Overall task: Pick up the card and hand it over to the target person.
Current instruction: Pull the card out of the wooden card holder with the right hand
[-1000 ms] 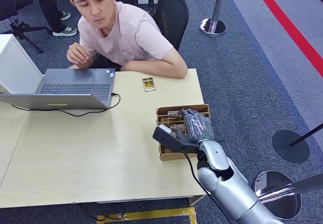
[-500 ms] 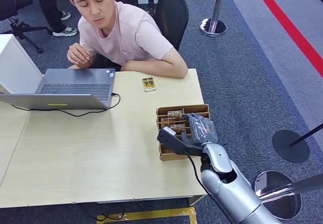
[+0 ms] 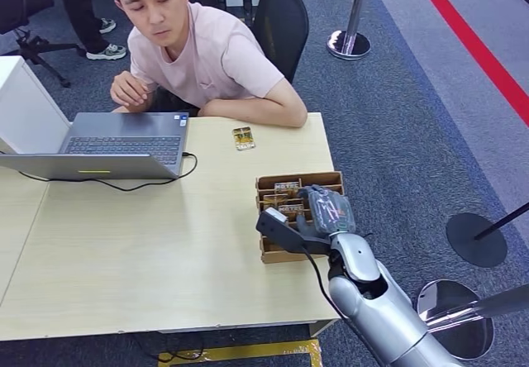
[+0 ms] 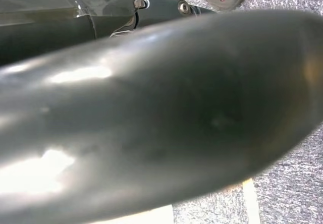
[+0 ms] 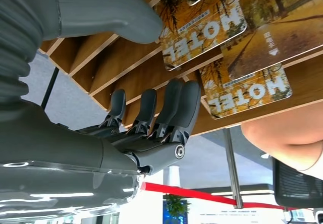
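Note:
A wooden card rack (image 3: 272, 183) stands near the table's right edge with several yellow hotel cards (image 3: 286, 188) upright in its slots. My right hand (image 3: 326, 212) hovers over the rack's right half, holding nothing. In the right wrist view the thumb (image 5: 110, 12) and the dark fingers (image 5: 167, 108) are spread apart around the slats of the rack (image 5: 125, 57), close to two hotel cards (image 5: 204, 27) without touching them. Another card (image 3: 243, 138) lies flat on the table in front of the seated person (image 3: 206, 53).
An open laptop (image 3: 118, 144) with a black cable sits on the light wooden table (image 3: 156, 243) at the left. The person's forearm rests along the far edge. Stanchion bases (image 3: 477, 239) stand on the carpet to the right, and a black chair (image 3: 283, 20) is behind the person.
My right hand has shifted slightly to the right and nearer over the rack, then held still. The person and the cards have not moved.

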You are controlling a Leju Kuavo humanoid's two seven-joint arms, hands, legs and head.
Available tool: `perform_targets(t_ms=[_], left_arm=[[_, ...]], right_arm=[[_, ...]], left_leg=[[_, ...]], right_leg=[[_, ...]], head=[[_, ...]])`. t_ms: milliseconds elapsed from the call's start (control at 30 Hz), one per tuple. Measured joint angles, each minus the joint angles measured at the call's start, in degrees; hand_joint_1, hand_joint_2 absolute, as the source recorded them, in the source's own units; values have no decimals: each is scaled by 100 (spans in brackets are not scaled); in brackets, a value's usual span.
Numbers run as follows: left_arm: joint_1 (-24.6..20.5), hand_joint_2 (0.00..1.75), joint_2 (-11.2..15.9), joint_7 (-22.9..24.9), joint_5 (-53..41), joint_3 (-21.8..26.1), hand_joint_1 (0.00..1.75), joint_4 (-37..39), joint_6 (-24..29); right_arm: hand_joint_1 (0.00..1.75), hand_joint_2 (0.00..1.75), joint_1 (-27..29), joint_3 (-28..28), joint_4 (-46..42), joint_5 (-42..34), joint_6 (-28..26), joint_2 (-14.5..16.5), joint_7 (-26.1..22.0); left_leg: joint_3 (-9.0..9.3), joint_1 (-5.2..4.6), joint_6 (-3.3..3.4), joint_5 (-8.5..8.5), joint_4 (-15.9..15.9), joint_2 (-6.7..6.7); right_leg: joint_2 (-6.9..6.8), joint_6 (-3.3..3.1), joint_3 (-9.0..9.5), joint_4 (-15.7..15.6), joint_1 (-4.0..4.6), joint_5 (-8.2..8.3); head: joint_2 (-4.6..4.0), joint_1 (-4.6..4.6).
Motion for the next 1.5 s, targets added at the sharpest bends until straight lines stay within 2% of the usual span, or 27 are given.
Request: perform_targets(t_ms=[600,1067,1500], left_arm=[[3,0,-16,-6,29,48,0,3,26],[2,0,-10,8,19,52,0,2,30],[-2,0,-8,10,8,50,0,2,24]], right_arm=[[85,175,-44,169,117,-21,57,38,-37],[95,175,39,199,-61,-31,56,-6,-52],[96,175,78,208,-58,-17,91,4,-42]], left_leg=[[3,0,1,0,-3,3],[1,1,0,0,-1,-3],[1,0,0,-1,0,-6]], right_leg=[[3,-1,4,-3,1,2],[-3,1,3,-1,1,-1],[-5,2,4,-1,0,-2]], head=[[0,0],[0,0],[0,0]])
